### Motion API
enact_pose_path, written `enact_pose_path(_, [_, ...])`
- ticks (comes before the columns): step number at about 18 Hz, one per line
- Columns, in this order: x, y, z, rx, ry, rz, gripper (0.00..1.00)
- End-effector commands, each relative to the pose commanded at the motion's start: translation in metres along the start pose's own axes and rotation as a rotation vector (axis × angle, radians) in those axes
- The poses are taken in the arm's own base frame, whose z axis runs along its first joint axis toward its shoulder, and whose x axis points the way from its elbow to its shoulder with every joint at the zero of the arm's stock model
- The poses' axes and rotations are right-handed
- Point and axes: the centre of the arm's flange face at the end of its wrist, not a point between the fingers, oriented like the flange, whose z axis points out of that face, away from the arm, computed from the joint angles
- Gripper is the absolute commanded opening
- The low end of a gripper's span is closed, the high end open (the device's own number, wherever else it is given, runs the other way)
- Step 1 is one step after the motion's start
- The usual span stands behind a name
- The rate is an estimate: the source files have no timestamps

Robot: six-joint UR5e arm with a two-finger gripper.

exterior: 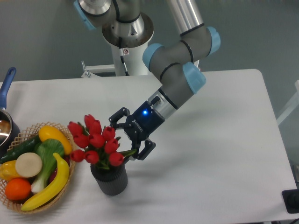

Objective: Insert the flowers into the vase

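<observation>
The jaws stand spread, fingers apart and holding nothing; the gripper (130, 136) sits just right of the flowers (95, 142), its lower finger close against a leaf by the nearest bud, though whether it touches I cannot tell; the bunch lies to the left of the jaws and a little below them, its stems running down into the vase (110, 178) and its heads fanning up and leftward; so the way clear for the arm, as I judge it, is back up and to the right, away from the buds. Nearest the camera stands the vase on the table (219, 154), upright, with the flowers seated in its mouth; the task looks done or all but done. To the left, well apart from the vase, the basket (69, 134) holds toy fruit and vegetables, a banana and an orange among them; beyond it, at the left edge, a pot (5, 126) with a blue handle.
</observation>
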Motion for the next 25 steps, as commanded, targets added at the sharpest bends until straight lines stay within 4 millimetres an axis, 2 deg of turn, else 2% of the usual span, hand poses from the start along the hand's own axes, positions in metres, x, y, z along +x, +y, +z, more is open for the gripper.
enact_pose_path(3, [-0.009, -0.017, -0.036, -0.073, -0.075, 0.027, 1.0])
enact_pose_path(5, [-0.018, -0.019, -0.072, -0.222, -0.161, 0.052, 1.0])
enact_pose_path(7, [-0.022, -0.02, -0.097, -0.398, -0.216, 0.063, 1.0])
enact_pose_path(12, [-0.032, -0.074, -0.144, -0.585, -0.221, 0.053, 1.0])
enact_pose_path(15, [-0.036, -0.078, -0.158, -0.668, -0.187, 0.112, 1.0])
enact_pose_path(17, [-0.03, -0.081, -0.165, -0.714, -0.163, 0.139, 1.0])
enact_pose_path(20, [-0.029, -0.081, -0.168, -0.758, -0.141, 0.195, 1.0])
enact_pose_path(25, [-0.027, -0.082, -0.176, -0.759, -0.154, 0.195, 1.0])
